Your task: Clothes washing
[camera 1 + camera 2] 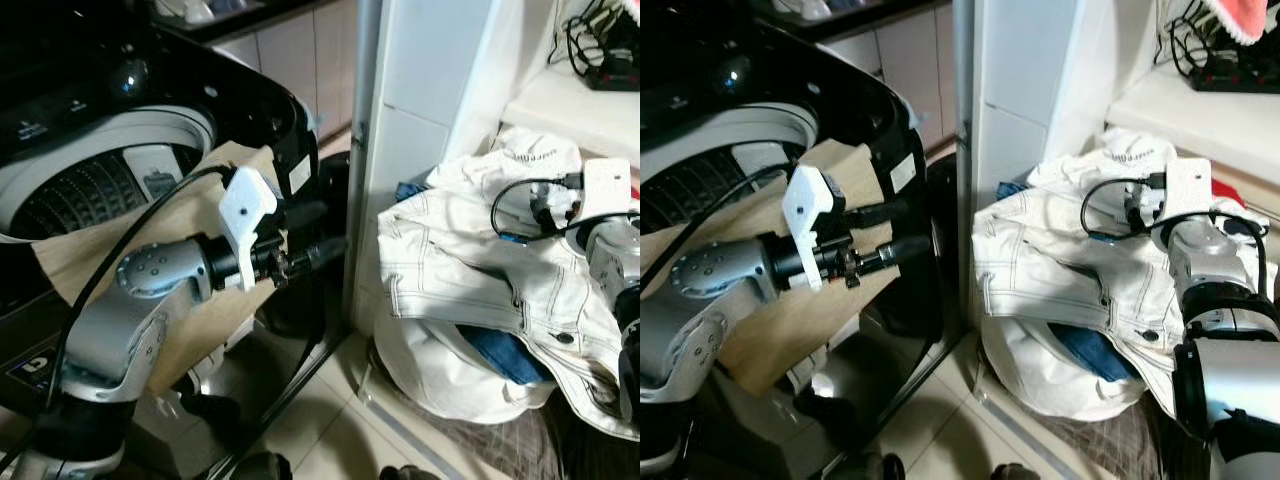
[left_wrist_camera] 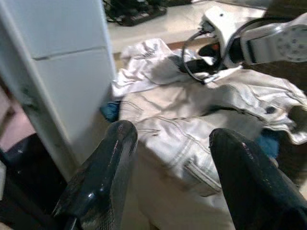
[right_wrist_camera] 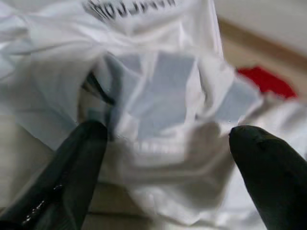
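A black top-load washing machine [image 1: 90,110] stands at the left with its drum [image 1: 80,190] uncovered. A tan cloth [image 1: 60,262] hangs over its front rim. In front of that cloth my left gripper [image 1: 325,232] points right toward the laundry pile; its fingers [image 2: 110,163] are open and hold nothing. A white denim jacket [image 1: 470,270] tops the pile at the right, with a blue garment [image 1: 500,350] under it. My right gripper [image 1: 540,212] is down on the pile's far side, open over a white garment [image 3: 158,96] with printed lettering.
A white pillar [image 1: 420,100] stands between the washer and the pile. The clothes rest on a white bag [image 1: 440,380] on a dark brown surface. A power strip with cables [image 1: 610,60] lies on a ledge behind. Something red [image 3: 266,81] shows past the white garment.
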Robot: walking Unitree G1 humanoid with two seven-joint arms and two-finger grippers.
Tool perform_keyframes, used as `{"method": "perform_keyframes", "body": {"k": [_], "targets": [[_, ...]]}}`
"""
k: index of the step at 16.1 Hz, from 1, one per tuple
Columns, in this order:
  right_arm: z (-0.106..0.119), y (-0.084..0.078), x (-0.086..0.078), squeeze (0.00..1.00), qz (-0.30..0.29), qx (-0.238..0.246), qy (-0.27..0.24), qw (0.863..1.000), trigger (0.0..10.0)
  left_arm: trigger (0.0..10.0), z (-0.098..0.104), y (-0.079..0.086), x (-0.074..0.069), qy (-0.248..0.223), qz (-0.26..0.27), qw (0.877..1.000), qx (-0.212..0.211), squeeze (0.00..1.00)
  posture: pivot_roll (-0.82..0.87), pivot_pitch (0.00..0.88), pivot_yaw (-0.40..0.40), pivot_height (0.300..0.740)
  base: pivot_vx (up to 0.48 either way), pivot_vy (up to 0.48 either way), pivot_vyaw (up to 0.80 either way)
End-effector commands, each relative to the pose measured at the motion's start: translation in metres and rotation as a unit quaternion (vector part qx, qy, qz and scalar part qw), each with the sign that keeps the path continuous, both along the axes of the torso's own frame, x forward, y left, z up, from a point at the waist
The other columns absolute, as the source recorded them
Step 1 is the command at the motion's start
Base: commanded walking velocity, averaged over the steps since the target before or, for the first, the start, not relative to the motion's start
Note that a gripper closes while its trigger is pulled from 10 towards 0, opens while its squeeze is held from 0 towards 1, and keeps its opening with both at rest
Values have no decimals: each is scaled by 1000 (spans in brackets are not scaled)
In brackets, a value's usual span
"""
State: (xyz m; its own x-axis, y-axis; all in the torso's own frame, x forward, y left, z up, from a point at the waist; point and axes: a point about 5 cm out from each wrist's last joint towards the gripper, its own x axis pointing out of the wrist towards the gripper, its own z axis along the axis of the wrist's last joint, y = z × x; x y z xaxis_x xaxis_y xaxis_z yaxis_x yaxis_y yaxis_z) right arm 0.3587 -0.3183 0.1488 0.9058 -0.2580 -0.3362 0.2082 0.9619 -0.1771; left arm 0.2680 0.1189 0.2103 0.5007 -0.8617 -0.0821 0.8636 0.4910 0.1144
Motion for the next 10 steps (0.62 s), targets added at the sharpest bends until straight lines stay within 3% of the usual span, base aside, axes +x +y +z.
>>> {"method": "perform_keyframes", "body": {"k": [1, 3, 4, 5, 6, 10], "targets": [[0, 5, 2, 0, -4, 46, -9, 999, 10000, 10000, 2, -2, -7, 1, -15, 1000, 5, 0, 87, 127, 91, 740, 0, 0, 0], [-9, 10, 1, 0, -8, 114, -12, 993, 10000, 10000, 2, -3, -9, 7, -21, 1000, 11, 0, 95, 130, 94, 740, 0, 0, 0], [-14, 12, 0, 0, -2, 113, -1, 994, 9020, 10000, 2, -3, -10, 8, -21, 1000, 15, 0, 96, 128, 95, 740, 0, 0, 0], [-15, 12, -1, 0, 0, 107, 3, 994, 3451, 10000, 2, -3, -11, 8, -21, 1000, 17, 0, 96, 128, 94, 740, 0, 0, 0], [-18, 12, -2, 0, -3, 108, 10, 994, 0, 10000, 3, -4, -12, 11, -21, 1000, 16, 0, 95, 121, 91, 740, 0, 0, 0], [-15, 13, 0, 0, -1, 118, 4, 993, 0, 10000, 4, -4, -11, 11, -18, 1000, 13, 0, 92, 112, 88, 740, 0, 0, 0]]}}
